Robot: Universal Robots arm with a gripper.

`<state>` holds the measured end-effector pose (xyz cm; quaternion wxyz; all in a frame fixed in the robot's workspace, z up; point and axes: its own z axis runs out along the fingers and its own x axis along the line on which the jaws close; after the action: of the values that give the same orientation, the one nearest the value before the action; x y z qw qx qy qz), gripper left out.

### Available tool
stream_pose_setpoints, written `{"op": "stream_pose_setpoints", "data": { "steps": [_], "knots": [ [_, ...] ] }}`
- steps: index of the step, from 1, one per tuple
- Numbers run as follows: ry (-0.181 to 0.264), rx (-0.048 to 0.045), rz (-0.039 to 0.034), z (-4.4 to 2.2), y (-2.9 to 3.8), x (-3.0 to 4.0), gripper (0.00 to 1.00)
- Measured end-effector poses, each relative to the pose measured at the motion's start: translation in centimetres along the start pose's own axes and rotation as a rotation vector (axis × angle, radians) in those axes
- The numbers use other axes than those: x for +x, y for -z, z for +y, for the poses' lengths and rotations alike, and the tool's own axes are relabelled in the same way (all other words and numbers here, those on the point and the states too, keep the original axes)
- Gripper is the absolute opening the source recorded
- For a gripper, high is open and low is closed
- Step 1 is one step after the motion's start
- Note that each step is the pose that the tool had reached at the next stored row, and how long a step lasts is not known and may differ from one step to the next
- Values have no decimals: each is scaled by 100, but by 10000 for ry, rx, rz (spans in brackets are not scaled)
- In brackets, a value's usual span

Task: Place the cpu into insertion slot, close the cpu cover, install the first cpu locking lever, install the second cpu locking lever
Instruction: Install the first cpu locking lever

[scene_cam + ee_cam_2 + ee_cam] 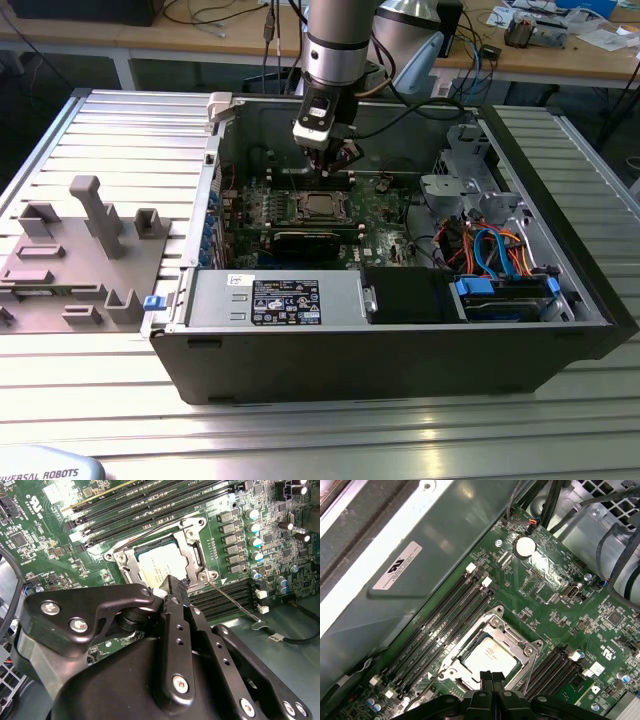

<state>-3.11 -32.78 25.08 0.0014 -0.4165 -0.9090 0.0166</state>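
Claw: I read my gripper (492,676) as narrow, its black fingertips (172,584) pressed together with nothing visible between them.
Claw position: low over the edge of the cover (192,555).
Chip: the chip (490,656) lies flat in the socket (301,207) on the green board (555,595).
Cover: down around the chip, whose silver top shows through the window.
Lever: a thin wire lever (232,602) angles away from the cover's corner.
Surroundings: an open computer case (400,350).
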Motion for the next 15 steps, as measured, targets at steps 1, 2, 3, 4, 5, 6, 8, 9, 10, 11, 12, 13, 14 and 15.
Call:
{"op": "stream_pose_setpoints", "data": {
  "steps": [1,2,3,4,5,6,8,9,10,11,12,13,14,15],
  "knots": [
    [4,0,0,0,0,0,11],
    [10,0,0,0,0,0,11],
    [14,0,0,0,0,0,11],
    [19,0,-1,0,0,0,11],
    [22,0,-1,0,0,0,11],
    [29,0,-1,0,0,0,11],
    [41,-1,-1,0,0,0,11],
    [45,0,-1,0,0,0,11],
    [53,-1,-2,0,0,0,11],
    [62,0,-2,0,0,0,11],
    [65,-1,-2,0,0,0,11],
    [69,-1,-2,0,0,0,11],
    [77,-1,-3,0,0,0,11],
    [85,-1,-3,0,0,0,11]
  ]
}}
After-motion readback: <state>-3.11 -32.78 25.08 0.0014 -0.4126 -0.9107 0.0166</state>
